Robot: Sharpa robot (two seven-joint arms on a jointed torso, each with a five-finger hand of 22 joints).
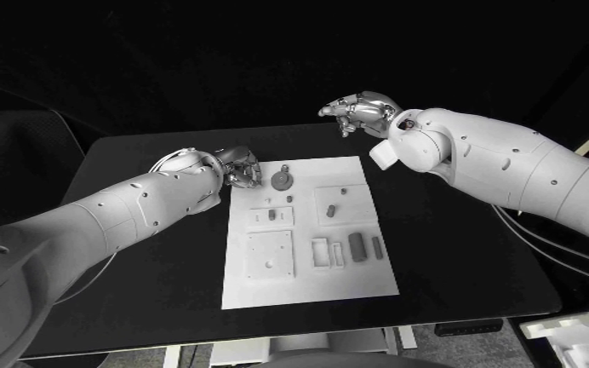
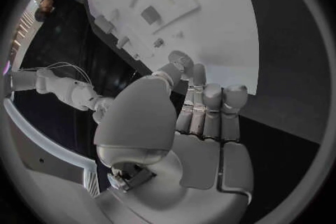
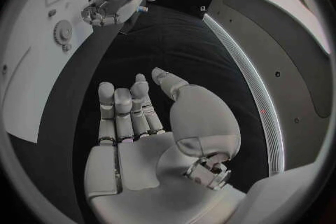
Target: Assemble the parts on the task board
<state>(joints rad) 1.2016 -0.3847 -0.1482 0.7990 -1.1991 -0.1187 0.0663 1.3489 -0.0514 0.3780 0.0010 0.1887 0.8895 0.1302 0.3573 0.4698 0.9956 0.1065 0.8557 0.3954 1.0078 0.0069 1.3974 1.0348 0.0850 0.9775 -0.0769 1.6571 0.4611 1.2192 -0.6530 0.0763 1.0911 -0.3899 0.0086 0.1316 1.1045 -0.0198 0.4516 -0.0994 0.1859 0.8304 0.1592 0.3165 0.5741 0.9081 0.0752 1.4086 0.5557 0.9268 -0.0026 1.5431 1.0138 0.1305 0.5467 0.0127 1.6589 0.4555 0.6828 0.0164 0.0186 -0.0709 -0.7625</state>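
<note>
hovering near the task board [image 1: 307, 232], the right robot hand holds nothing, fingers loosely spread, while the left is low over the board, fingers curled; small parts [image 1: 357, 246] look light, rigid, best pinched by their sides.

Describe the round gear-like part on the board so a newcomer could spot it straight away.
Start at the white task board in the middle of the black table and go to its far end. There, just beside the left hand, lies the round grey part with a small stub at its far edge. Its neighbours are bars, blocks and small pegs; it alone is a disc.
</note>
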